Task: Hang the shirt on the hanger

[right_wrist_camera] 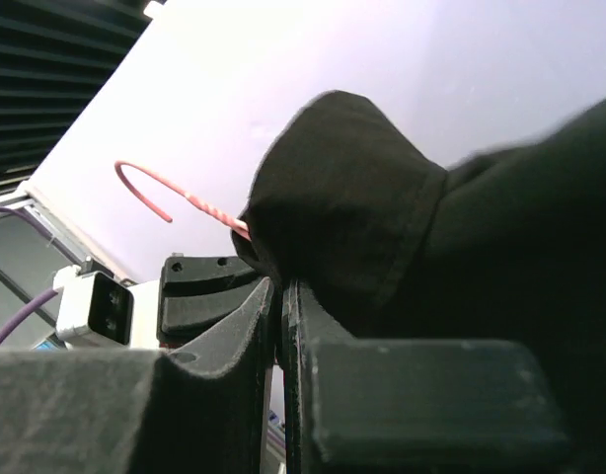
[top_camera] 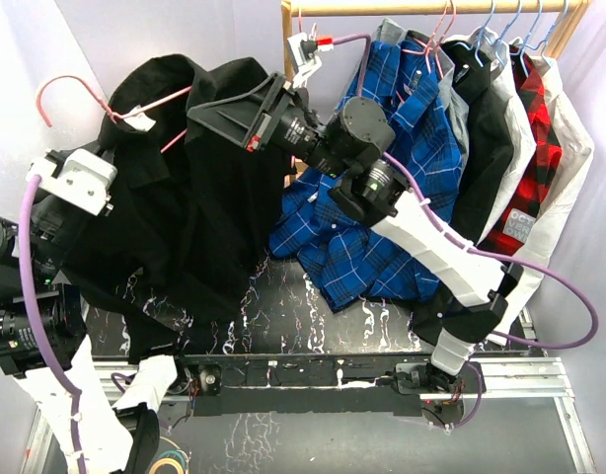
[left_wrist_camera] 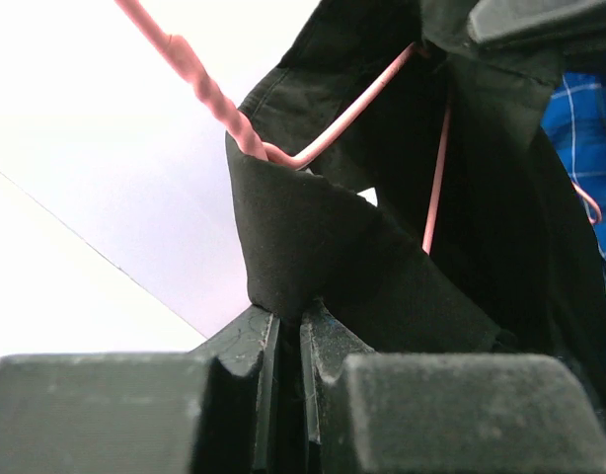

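The black shirt (top_camera: 185, 207) hangs in the air over the left of the table, draped over the pink hanger (top_camera: 61, 84), whose hook sticks out to the upper left. My left gripper (top_camera: 115, 138) is shut on a fold of the shirt near the hanger's neck; the left wrist view shows the shirt (left_wrist_camera: 313, 247) pinched between the jaws and the hanger's wire (left_wrist_camera: 199, 79) entering the cloth. My right gripper (top_camera: 196, 111) is shut on the shirt's upper edge to the right; the right wrist view shows the shirt (right_wrist_camera: 352, 197) in the jaws and the hanger's hook (right_wrist_camera: 145, 183).
A wooden clothes rail (top_camera: 431, 8) runs across the back right with several garments on light blue hangers. A blue plaid shirt (top_camera: 382, 197) hangs down to the table behind my right arm. A red plaid garment (top_camera: 540, 128) hangs at far right. A tape roll (top_camera: 165, 462) lies at bottom left.
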`<state>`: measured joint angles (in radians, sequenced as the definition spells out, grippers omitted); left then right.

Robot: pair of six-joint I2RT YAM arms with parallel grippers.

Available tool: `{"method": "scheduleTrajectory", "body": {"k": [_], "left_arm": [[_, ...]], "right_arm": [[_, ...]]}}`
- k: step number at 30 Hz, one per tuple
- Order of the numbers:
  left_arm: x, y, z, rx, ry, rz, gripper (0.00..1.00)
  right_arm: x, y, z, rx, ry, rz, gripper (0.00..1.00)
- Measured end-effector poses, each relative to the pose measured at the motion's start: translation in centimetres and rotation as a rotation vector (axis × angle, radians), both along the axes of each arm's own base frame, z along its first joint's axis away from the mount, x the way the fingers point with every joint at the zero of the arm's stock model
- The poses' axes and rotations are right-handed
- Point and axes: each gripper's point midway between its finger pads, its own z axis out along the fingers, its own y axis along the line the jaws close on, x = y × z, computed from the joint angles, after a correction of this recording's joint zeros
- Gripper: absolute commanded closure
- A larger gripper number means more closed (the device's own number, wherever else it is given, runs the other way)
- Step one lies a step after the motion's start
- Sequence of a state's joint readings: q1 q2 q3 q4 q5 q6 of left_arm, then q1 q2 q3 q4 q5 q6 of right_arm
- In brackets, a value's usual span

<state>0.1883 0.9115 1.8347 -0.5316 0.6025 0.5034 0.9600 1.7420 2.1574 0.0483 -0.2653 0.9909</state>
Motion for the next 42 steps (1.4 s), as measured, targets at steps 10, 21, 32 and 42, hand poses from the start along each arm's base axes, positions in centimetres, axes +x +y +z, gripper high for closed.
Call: {"method": "scheduleTrajectory", "body": {"k": [10,21,32,42], "left_arm": [[0.3,-0.1,-6.6,-0.158,0.117,-0.011,1.00],[1.2,-0.3,-10.7,-0.287,0.212,-0.025,1.00],[0.7,-1.2,-18.5,-0.048,0.418,-0.093,1.00],[-2.1,-4.0,-23.3,0.108,0.698,-0.364,1.00]], "right_arm": [[0.0,3.4,-17.6,-0.190,0.275,0.072,0.92],[-3.5,6.6,-18.5,-0.179,0.122,0.197,0.02],[-11.3,-5.5,-20.1,-0.342,-0.759,0.081,0.02],[-7.3,-11.7,-27.6,-0.732,-1.225,-0.137,0.00]]}}
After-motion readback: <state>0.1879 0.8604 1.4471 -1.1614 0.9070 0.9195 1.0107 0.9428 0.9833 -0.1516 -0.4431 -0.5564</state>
